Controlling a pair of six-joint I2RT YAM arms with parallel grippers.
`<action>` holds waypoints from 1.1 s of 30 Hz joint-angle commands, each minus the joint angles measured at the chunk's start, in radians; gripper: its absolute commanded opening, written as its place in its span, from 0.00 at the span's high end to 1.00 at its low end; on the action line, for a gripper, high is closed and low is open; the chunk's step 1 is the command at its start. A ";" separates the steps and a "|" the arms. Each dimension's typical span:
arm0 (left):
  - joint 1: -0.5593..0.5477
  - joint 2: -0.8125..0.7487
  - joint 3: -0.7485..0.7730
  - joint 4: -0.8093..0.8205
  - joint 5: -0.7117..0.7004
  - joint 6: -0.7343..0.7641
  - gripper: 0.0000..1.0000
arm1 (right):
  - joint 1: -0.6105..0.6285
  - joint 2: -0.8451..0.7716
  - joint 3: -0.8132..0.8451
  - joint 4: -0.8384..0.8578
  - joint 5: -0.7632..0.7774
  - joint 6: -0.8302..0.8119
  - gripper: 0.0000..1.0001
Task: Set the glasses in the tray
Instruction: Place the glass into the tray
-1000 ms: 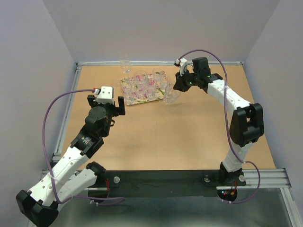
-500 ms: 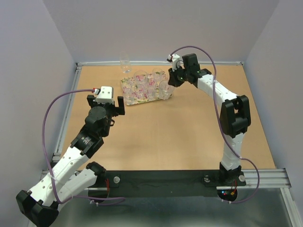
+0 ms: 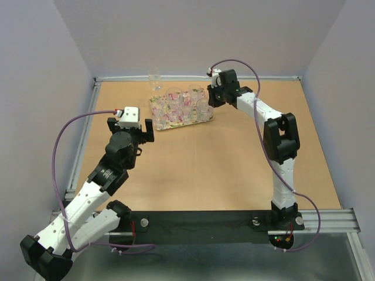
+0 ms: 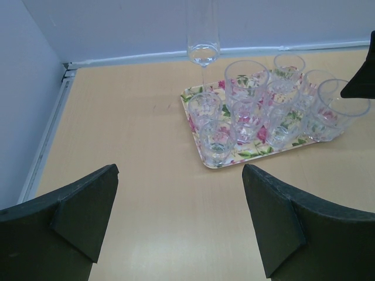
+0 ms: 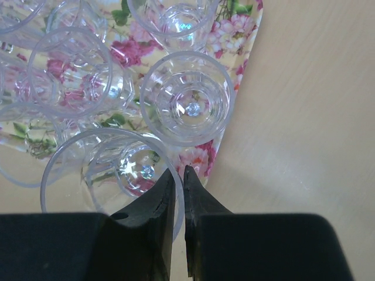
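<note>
The floral tray (image 3: 170, 127) lies at the back of the table with several clear glasses (image 3: 176, 105) standing in it. My right gripper (image 5: 178, 170) is shut on the rim of one more glass (image 5: 126, 170), one finger inside it and one outside. That glass (image 4: 337, 114) stands upright at the tray's (image 4: 246, 153) right end, its base over the corner of the tray (image 5: 234, 35). My left gripper (image 4: 180, 172) is open and holds nothing, above bare table well in front of the tray. In the top view the right gripper (image 3: 210, 100) is at the tray's right edge.
A tall stemmed glass (image 3: 154, 79) stands in the tray at its back left corner, by the rear wall; the same stemmed glass (image 4: 202, 50) shows in the left wrist view. A metal rail (image 3: 82, 152) borders the table's left side.
My right arm has carried its glass leftward, from beside the tray's right corner to the tray's right end. The left arm has not moved.
</note>
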State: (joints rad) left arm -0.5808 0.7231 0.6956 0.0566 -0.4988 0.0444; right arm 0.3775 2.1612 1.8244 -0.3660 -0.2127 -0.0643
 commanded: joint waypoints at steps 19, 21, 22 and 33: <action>0.009 -0.007 -0.008 0.052 -0.018 0.005 0.01 | 0.034 0.035 0.061 0.114 0.050 0.060 0.75; 0.009 -0.008 -0.008 0.051 -0.020 0.005 0.01 | 0.035 0.029 0.055 0.114 0.050 0.057 0.61; 0.009 -0.010 -0.010 0.052 -0.020 0.005 0.01 | 0.034 0.019 0.047 0.114 0.049 0.051 0.57; 0.010 -0.022 -0.010 0.052 -0.020 0.003 0.01 | 0.034 -0.220 -0.126 0.111 0.013 -0.129 0.11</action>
State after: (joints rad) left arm -0.5747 0.7204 0.6956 0.0574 -0.5011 0.0444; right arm 0.4015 2.1036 1.7386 -0.3046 -0.1673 -0.0753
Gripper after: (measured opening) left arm 0.986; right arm 0.851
